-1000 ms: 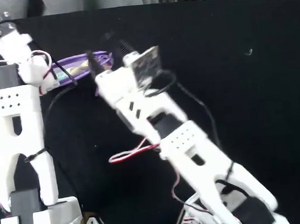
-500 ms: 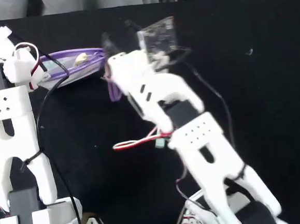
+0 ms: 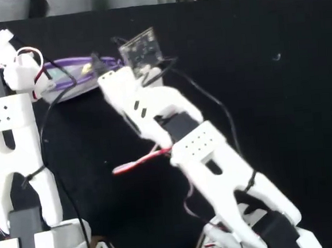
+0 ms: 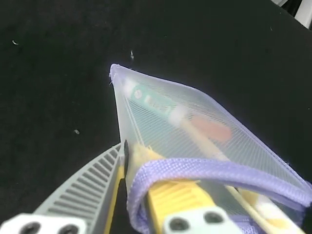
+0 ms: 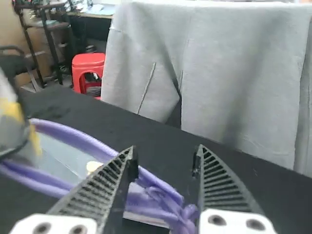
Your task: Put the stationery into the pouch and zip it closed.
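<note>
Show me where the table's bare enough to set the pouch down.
The right side of the table, beyond the right arm, is bare. Crowded: far left corner, where the left gripper clamps the pouch and the right gripper hovers open; cables cross the gap between arms.

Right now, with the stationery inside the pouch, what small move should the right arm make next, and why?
Probably lower the right gripper and close it on the purple loop at the end of the pouch. Its jaws stand open just above it, while the left gripper holds the other end and the mouth looks unzipped.
</note>
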Tool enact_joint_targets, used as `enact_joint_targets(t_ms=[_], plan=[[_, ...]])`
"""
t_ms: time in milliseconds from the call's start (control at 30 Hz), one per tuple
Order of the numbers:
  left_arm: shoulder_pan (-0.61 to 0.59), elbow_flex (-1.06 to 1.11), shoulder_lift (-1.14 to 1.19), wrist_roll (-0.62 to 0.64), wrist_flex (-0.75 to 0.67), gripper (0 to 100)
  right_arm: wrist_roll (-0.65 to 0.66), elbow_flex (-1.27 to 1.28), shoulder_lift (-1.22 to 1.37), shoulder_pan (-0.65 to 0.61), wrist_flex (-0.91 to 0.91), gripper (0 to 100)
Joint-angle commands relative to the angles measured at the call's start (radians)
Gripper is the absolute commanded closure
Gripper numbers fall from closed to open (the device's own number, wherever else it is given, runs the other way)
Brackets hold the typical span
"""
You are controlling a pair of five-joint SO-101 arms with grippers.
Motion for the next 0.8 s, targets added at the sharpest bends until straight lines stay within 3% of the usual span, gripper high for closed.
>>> enact_joint_targets(t_ms=[0,100,433,567,767], plan=[[0.028,-0.024,-0.023,0.003,0.002,97,0.086,-0.025,-0.033,-0.060,-0.008,81.5],[0.031,-0.024,-0.023,-0.037,0.003,97,0.133,-0.039,0.005,-0.063,-0.011,81.2],[0.001,-0.028,-0.025,-0.052,-0.006,97,0.081,-0.094,0.087,-0.064,0.000,81.0],[0.010,-0.142,-0.026,-0.043,0.028,97,0.083,-0.101,-0.025,-0.046,0.080,81.0],[0.012,-0.366,-0.012,0.052,0.101,97,0.118,-0.101,-0.329,0.112,0.152,81.4]])
